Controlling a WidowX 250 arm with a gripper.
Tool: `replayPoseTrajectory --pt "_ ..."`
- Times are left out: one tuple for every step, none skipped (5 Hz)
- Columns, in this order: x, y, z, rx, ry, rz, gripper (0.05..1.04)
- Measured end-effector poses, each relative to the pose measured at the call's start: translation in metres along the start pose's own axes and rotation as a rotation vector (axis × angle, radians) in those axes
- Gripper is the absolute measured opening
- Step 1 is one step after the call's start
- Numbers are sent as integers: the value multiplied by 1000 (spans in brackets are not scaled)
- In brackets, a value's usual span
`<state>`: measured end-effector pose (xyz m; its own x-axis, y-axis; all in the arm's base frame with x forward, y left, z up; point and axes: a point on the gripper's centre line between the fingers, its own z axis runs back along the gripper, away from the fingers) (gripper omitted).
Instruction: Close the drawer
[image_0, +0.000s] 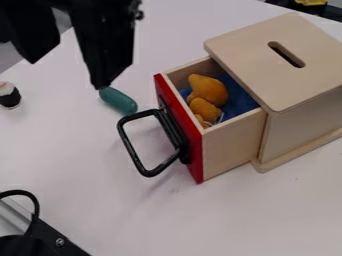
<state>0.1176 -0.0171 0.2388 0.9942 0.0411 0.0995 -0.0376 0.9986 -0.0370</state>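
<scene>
Pincer (67, 72) with fingers parted and nothing between them, above the table (80, 175) and apart from the black handle (131, 150). Below and to the right of the pincer, a wooden drawer (230, 142) pulled well out of its box (300, 95), with red front (195, 169) and handle facing the pincer's side. Inside, farther right of the pincer, an orange soft toy (208, 90) on blue cloth (237, 102).

Step in hand, by all appearances: lining up for the push. Best done by lowering on the handle side, clear of the teal object (119, 101) just beneath the pincer's nearer finger, then bringing the fingers together for a firm, blunt contact. Best aimed at the middle of the red front or squarely against the handle, without hooking a finger through the loop. From there, a slow, level push away from the pincer's present side, straight along the drawer's run toward the box. Worth avoiding: an off-centre shove, likely to jam the drawer or swing the box round. Also worth watching: the toy, possibly tall enough to catch under the lid's edge. Finish only with the red front flush.
</scene>
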Motion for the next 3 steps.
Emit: replayPoseTrajectory --pt "-1 1 -3 4 13 -1 1000" --pt "7 23 -24 59 71 -50 1000" --pt "14 53 -43 54 93 -73 1000"
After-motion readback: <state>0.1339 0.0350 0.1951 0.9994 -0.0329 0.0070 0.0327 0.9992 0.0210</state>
